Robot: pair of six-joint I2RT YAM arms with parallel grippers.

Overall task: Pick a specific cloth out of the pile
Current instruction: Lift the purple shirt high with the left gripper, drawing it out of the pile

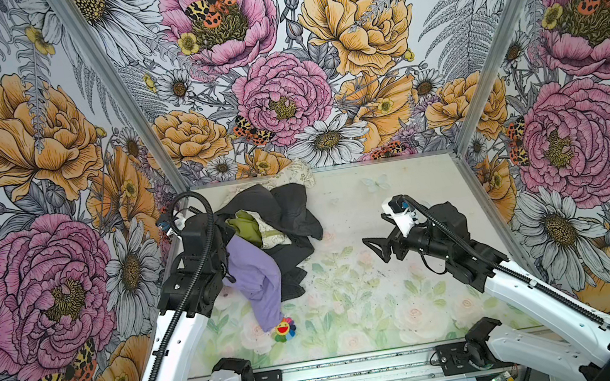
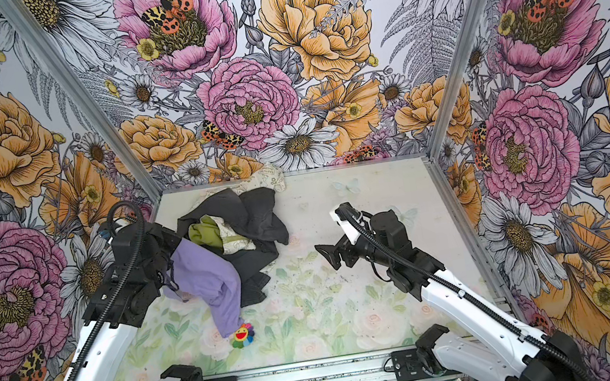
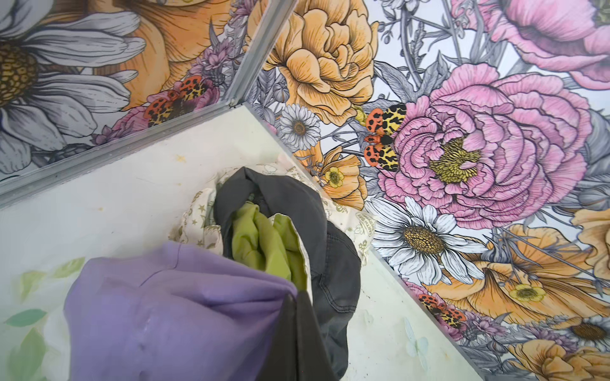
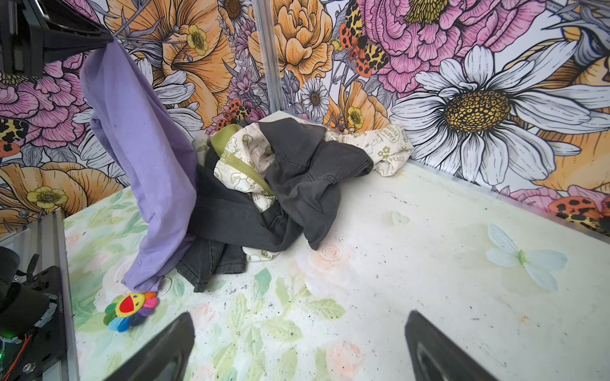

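Trailing onto the flower-printed table point(image 1: 372, 303), the cloth point(image 1: 254, 275) hangs pinched in left jaws; right jaws gape.

I see a plain lavender cloth point(image 1: 254, 275) with no print. The pile point(image 1: 295, 217) mixes a dark grey piece point(image 4: 307, 171), an olive-green piece point(image 3: 260, 240) and a cream piece point(image 4: 244, 155) printed with small olive motifs and lettering. The table point(image 1: 373, 311) is off-white, patterned with pale pink roses, soft green leaves and faint blue-white butterflies, and speckled with dark flecks. A toy flower point(image 1: 285, 330) has rainbow petals, a yellow face and a red mouth. The walls point(image 1: 281, 93) carry large drawn flowers: pink peonies, orange blooms, white daisies with yellow centres, grey ferns, and moths spotted orange, yellow and black. My arms point(image 1: 545, 299) are white with black joints, and the right tool point(image 1: 375, 249) is black.
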